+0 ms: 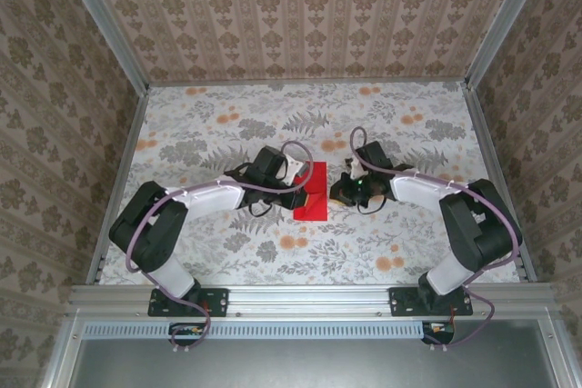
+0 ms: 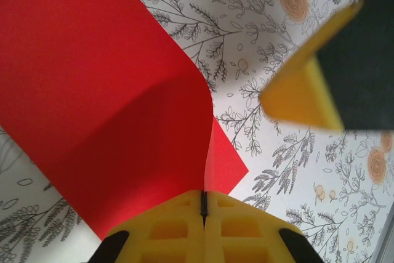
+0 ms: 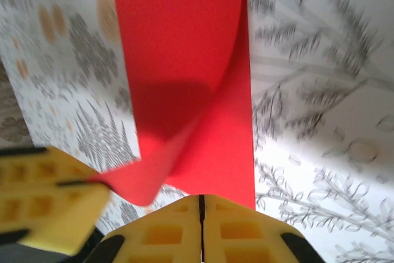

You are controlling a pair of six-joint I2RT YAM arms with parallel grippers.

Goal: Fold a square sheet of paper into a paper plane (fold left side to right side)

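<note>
Floral table (image 1: 414, 229) holds red sheet (image 1: 314, 199), left pincer (image 2: 203, 200) pinching it, right pincer (image 3: 201, 204) pressed together.

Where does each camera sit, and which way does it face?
Top external: above, behind the bases, looking down on left arm, right arm and the square sheet of paper on the table.
Left wrist: on the left arm, along its shut left gripper pinching the sheet.
Right wrist: along the shut right gripper at the curled sheet.
Wrist views share the sheet and each other's finger.
</note>
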